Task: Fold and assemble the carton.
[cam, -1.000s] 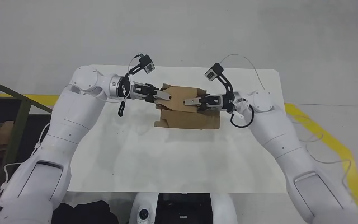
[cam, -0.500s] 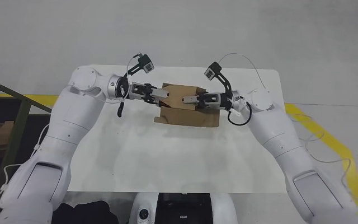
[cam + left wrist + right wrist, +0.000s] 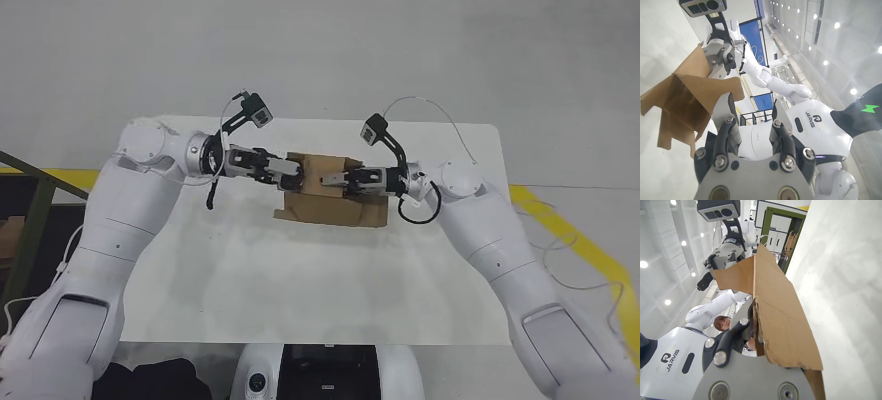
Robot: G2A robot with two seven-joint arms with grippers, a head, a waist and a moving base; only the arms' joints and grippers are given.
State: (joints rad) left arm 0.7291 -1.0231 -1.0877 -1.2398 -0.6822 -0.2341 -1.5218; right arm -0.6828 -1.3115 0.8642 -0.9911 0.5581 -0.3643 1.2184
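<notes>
- Carton: at worktop's far middle, opened to a tube, flaps loose.
- Right end effector pinching a wall; left end effector spread beside a flap.
- We judge flaps not yet folded.

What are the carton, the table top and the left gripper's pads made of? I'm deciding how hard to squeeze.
Carton: matte brown cardboard, probably corrugated; creased folds and ragged torn edges.
Table: smooth white surface with a slight sheen, perhaps laminate or paint; can't tell.
Left gripper pads: dark, matte, rubber-like, on black links and a grey metal-looking body.
</notes>
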